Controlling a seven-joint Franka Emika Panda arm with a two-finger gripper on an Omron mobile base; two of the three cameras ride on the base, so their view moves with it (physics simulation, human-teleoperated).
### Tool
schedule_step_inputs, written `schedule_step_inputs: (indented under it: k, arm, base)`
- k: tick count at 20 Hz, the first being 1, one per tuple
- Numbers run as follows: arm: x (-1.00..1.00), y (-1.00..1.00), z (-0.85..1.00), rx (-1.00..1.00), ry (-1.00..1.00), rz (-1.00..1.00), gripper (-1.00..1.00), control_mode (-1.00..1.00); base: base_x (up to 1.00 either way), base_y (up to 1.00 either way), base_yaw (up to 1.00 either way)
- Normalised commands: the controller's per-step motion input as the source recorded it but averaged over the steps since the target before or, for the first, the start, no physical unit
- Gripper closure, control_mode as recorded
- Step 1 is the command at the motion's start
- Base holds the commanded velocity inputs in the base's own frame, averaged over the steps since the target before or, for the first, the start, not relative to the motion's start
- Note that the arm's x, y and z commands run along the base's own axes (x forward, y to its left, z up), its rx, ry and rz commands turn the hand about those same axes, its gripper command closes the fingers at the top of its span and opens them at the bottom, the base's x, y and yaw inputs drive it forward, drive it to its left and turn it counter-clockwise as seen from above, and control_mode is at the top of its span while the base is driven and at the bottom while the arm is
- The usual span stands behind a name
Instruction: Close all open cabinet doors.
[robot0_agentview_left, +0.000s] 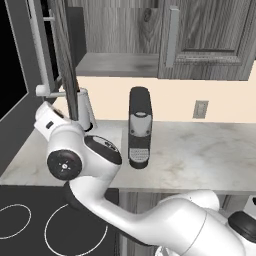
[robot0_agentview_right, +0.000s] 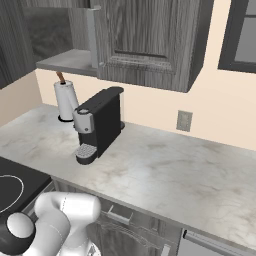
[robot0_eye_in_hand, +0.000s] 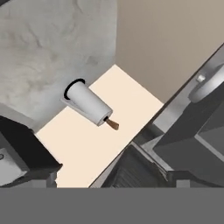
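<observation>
Grey-wood cabinet door (robot0_agentview_left: 64, 55) swung open over paper-towel roll (robot0_eye_in_hand: 89, 103); rt door (robot0_agentview_right: 142, 42) shut; pincer state unclear.

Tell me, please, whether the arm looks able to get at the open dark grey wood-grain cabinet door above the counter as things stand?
Probably yes. The open dark grey wood-grain cabinet door swings out edge-on over the white paper towel roll, and the arm's upper links rise right beside it. Nothing stands between them; the black coffee machine sits off to the side.
</observation>
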Motion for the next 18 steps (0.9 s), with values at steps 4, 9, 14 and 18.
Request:
schedule_step_inputs:
  k: [4, 9, 14, 18]
  arm:
    - [0.31, 0.0, 0.0, -0.05, -0.09, -0.09, -1.0, -1.0]
    - [0.04, -0.08, 0.0, -0.03, -0.08, -0.13, -1.0, -1.0]
    - [0.03, -0.21, 0.0, 0.0, -0.01, -0.16, -1.0, -1.0]
    - [0.12, -0.25, 0.0, 0.0, 0.0, -0.17, -1.0, -1.0]
  base:
    - [0.0, 0.0, 0.0]
    - [0.0, 0.0, 0.0]
    - [0.0, 0.0, 0.0]
    - [0.0, 0.0, 0.0]
